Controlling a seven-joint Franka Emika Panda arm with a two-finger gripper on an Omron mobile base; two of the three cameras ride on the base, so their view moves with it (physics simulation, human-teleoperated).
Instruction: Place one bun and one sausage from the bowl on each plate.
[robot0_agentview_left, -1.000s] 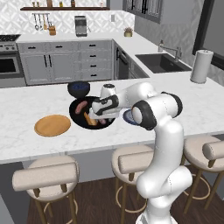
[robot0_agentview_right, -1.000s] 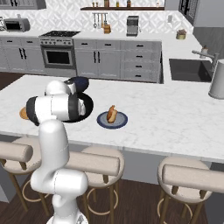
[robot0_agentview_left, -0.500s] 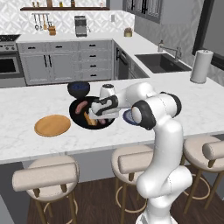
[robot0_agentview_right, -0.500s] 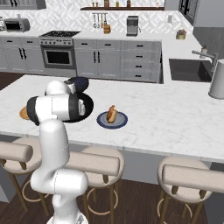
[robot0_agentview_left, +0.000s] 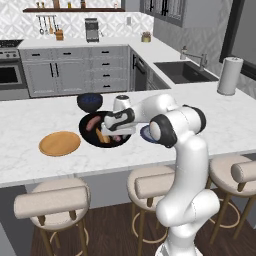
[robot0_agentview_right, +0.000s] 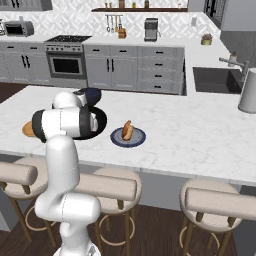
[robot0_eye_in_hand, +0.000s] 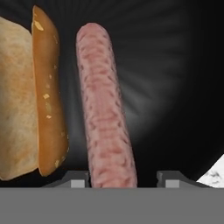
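claw (robot0_eye_in_hand: 123, 178): jaws apart, straddling mottled pink cylindrical sausage (robot0_eye_in_hand: 105, 109) | bowl (robot0_eye_in_hand: 175, 87): glossy black

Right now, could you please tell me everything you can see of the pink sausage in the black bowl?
The sausage is a slim, mottled pinkish link that looks like meat, with a rounded far end. It lies flat in the black bowl, lengthwise between the jaws, close against one and clear of the other. Beside it, parallel, lies an orange-brown bun; whether they touch is unclear.
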